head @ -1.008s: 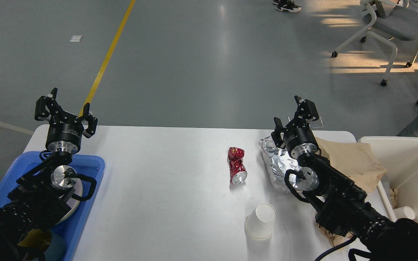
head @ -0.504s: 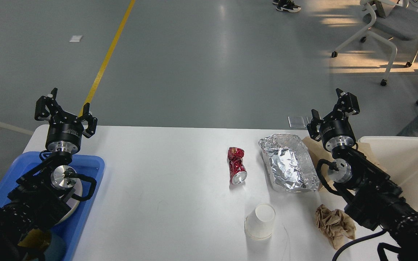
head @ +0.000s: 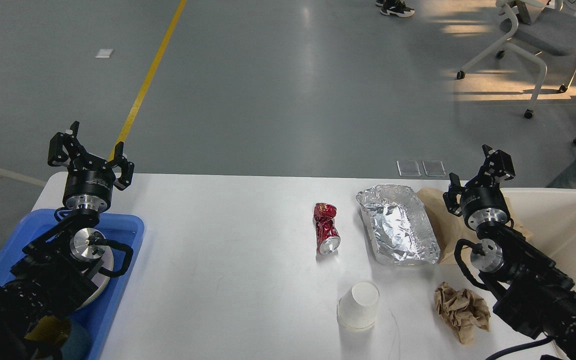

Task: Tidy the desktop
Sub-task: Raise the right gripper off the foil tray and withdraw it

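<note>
White desktop (head: pixel 228 280) carries a crushed can (head: pixel 326 228), light and stiff; grip its dented waist. Both left gripper (head: pixel 89 151) and right gripper (head: pixel 478 173) open, empty.

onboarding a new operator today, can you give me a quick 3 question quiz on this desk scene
1. True or false: the crushed red can lies on its side on the desktop.
2. Which item sits nearest the foil tray on its right side? A) white paper cup B) flat brown paper sheet C) blue tray
3. Fill in: the right gripper hangs open and holds ____.

Key:
1. True
2. B; the crumpled brown paper lies nearer the front edge.
3. nothing; the left gripper is open and empty too.
</note>
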